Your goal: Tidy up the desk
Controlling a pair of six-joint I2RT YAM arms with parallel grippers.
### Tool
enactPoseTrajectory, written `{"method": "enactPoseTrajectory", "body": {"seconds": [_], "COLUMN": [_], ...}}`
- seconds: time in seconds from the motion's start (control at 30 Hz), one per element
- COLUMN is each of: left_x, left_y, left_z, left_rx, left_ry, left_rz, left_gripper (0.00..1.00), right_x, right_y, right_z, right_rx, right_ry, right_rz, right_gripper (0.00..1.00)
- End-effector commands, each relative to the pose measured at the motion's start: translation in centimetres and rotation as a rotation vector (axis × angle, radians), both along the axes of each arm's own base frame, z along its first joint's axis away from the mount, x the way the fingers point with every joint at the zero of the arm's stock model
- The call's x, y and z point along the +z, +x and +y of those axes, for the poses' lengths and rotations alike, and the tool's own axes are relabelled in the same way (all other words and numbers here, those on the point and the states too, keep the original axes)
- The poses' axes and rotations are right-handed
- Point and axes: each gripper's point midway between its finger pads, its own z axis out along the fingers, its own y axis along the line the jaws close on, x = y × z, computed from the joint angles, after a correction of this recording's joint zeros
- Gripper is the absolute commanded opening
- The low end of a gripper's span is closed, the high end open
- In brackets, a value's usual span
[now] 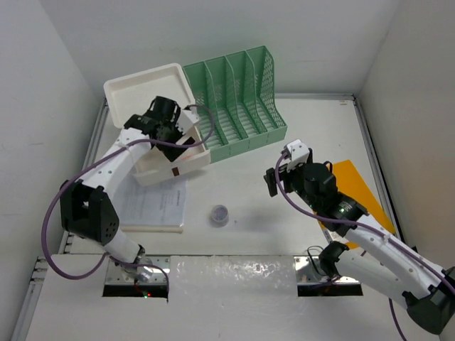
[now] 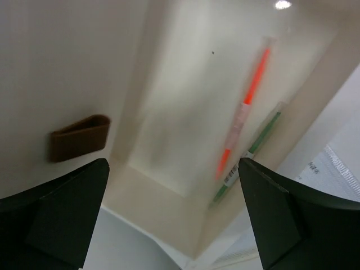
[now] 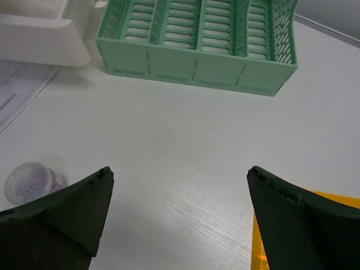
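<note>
Both left gripper (image 2: 173,169) and right gripper (image 3: 180,171) spread wide, empty; the drawer's (image 2: 169,101) orange pen (image 2: 248,98) is blurred

The drawer box (image 1: 146,82) stands at the far left of the counter (image 1: 249,192), with the file rack (image 1: 238,99) just beside it on the right. One drawer (image 1: 181,155) is pulled out toward the near side. In it, a pen (image 2: 243,111) lies beside a second pen (image 2: 251,144) that runs along the drawer wall. Paper sheets (image 1: 153,202) lie in front of the box. A small jar (image 1: 220,214) sits right of them, near the middle. A folder (image 1: 359,186) lies flat at the right edge, partly under the right arm.
</note>
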Motion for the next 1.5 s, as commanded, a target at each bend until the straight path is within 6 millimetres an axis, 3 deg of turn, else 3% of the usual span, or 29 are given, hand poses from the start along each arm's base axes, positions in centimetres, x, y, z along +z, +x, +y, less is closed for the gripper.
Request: {"method": "enactPoseTrajectory", "body": {"seconds": [0.0, 0.13, 0.17, 0.2, 0.23, 0.27, 0.3, 0.33, 0.37, 0.4, 0.43, 0.5, 0.53, 0.57, 0.6, 0.63, 0.67, 0.73, 0.77, 0.8, 0.87, 0.97, 1.07, 1.23, 1.33, 1.37, 1.47], "left_x": [6.9, 16.0, 17.3, 19.9, 20.3, 20.6, 21.1, 21.0, 19.9, 19.4, 18.9, 16.6, 16.0, 15.1, 14.4, 14.1, 13.6, 12.9, 12.0, 11.3, 9.3, 6.9, 4.7, 2.3, 1.5, 1.4, 0.9], "left_y": [1.6, 4.0, 4.4, 5.0, 5.3, 5.8, 6.3, 6.7, 7.5, 7.8, 7.8, 8.4, 8.3, 8.4, 8.4, 8.4, 8.6, 8.7, 9.0, 9.0, 9.4, 9.8, 9.7, 9.0, 8.8, 8.8, 9.0], "left_z": [-0.7, -0.4, -0.1, 0.9, 2.4, 3.6, 4.6, 8.0, 9.7, 10.5, 14.2, 16.3, 17.6, 17.9, 18.4, 18.5, 18.7, 19.2, 19.2, 19.2, 18.5, 17.2, 16.4, 14.9, 14.2, 14.1, 13.9], "left_rx": [0.014, 0.125, 0.155, 0.215, 0.293, 0.338, 0.380, 0.460, 0.498, 0.512, 0.598, 0.645, 0.674, 0.682, 0.686, 0.686, 0.683, 0.701, 0.699, 0.698, 0.674, 0.640, 0.625, 0.587, 0.565, 0.556, 0.535], "left_ry": [-0.056, -0.145, -0.161, -0.176, -0.190, -0.193, -0.225, -0.228, -0.240, -0.289, -0.273, -0.260, -0.249, -0.245, -0.256, -0.263, -0.272, -0.266, -0.262, -0.263, -0.296, -0.351, -0.412, -0.495, -0.514, -0.517, -0.520], "left_rz": [-0.169, -0.446, -0.500, -0.610, -0.644, -0.670, -0.690, -0.689, -0.660, -0.632, -0.638, -0.625, -0.623, -0.605, -0.591, -0.586, -0.584, -0.580, -0.563, -0.548, -0.494, -0.431, -0.366, -0.291, -0.266, -0.262, -0.243], "left_gripper": [1.00, 1.00, 1.00, 1.00, 1.00, 1.00, 1.00, 1.00, 1.00, 1.00, 1.00, 1.00, 1.00, 1.00, 1.00, 1.00, 1.00, 1.00, 0.99, 0.99, 0.99, 0.98, 0.92, 0.72, 0.53, 0.40, 0.21], "right_x": [0.7, -1.5, -1.7, -0.8, -1.5, -0.1, 0.0, 1.2, -0.6, -0.9, -1.6, -1.9, -1.0, -2.8, -2.2, -2.9, -4.8, -4.7, -6.5, -5.6, -7.1, -5.4, -5.9, -5.8, -5.2, -4.5, -4.0], "right_y": [0.5, 1.1, 1.0, 1.6, 2.1, 2.7, 2.5, 3.1, 2.8, 3.4, 3.0, 3.2, 3.3, 3.9, 4.4, 4.9, 5.5, 6.7, 7.0, 7.7, 8.1, 9.3, 10.5, 14.1, 16.0, 16.5, 17.8], "right_z": [2.4, 5.4, 6.7, 7.9, 9.4, 11.0, 12.6, 13.9, 16.3, 17.3, 20.3, 23.0, 24.8, 25.9, 26.9, 27.3, 27.9, 28.9, 29.4, 30.4, 31.3, 32.8, 33.1, 32.1, 31.6, 31.8, 32.4], "right_rx": [0.095, 0.192, 0.240, 0.246, 0.270, 0.299, 0.340, 0.349, 0.375, 0.361, 0.406, 0.425, 0.454, 0.447, 0.435, 0.415, 0.391, 0.370, 0.367, 0.373, 0.377, 0.380, 0.353, 0.275, 0.251, 0.248, 0.253], "right_ry": [0.025, 0.046, 0.073, 0.139, 0.169, 0.239, 0.296, 0.318, 0.292, 0.243, 0.207, 0.213, 0.254, 0.263, 0.315, 0.320, 0.319, 0.333, 0.317, 0.332, 0.312, 0.344, 0.315, 0.341, 0.375, 0.382, 0.381], "right_rz": [-0.019, 0.038, 0.054, 0.040, 0.080, 0.042, 0.069, 0.052, 0.091, 0.066, 0.071, 0.062, 0.059, 0.086, 0.098, 0.114, 0.151, 0.144, 0.170, 0.157, 0.190, 0.157, 0.137, 0.117, 0.085, 0.066, 0.029], "right_gripper": [0.99, 0.97, 0.88, 0.78, 0.51, 0.36, 0.23, 0.11, 0.00, 0.00, 0.00, 0.00, 0.00, 0.00, 0.00, 0.00, 0.00, 0.00, 0.00, 0.00, 0.00, 0.00, 0.00, 0.00, 0.00, 0.00, 0.00]}}
